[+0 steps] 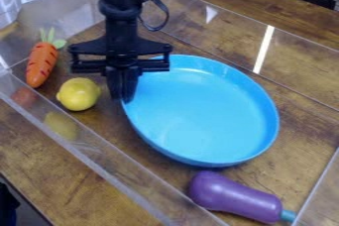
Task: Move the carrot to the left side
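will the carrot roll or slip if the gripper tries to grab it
The carrot looks like a small, smooth toy, so probably light and rigid. Its tapered, rounded body may roll or slide out of a pinch. It lies flat near the lemon, so nudging could bump that.

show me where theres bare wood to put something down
Free: the front-left strip between the lemon and the eggplant, and the wood beyond the blue plate at upper right. Crowded: the left, where carrot, lemon and gripper cluster by the plate's rim.
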`<state>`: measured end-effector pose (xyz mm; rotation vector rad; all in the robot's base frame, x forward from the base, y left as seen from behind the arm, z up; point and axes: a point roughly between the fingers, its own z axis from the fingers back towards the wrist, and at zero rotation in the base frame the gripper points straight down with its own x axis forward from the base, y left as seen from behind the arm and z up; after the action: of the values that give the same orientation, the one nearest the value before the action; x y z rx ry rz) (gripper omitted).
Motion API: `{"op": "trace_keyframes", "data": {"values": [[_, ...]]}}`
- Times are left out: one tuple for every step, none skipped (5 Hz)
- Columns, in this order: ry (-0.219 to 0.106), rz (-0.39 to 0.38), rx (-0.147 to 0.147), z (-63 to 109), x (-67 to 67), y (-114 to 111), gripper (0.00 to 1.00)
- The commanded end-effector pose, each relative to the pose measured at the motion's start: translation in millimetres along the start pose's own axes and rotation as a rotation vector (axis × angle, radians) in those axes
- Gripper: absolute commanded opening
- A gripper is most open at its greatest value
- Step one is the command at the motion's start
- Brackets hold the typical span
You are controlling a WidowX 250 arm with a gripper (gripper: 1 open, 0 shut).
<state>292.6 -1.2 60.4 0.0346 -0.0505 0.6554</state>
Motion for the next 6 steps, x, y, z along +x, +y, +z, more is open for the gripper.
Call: {"op": "trace_keyframes", "data": {"values": [[-0.027, -0.012, -0.027, 14.9, 31.1, -2, 0.0], [-0.027, -0.061, -0.006, 2.4, 40.5, 6, 0.0], [-0.021, -0.107, 0.002, -8.3, 42.8, 12, 0.0], [-0.026, -0.062, 0.005, -5.2, 46.9, 21, 0.0], [-0.033, -0.058, 0.005, -5.2, 42.8, 22, 0.0], [-0.031, -0.04, -0.002, -5.5, 36.2, 22, 0.0]]}}
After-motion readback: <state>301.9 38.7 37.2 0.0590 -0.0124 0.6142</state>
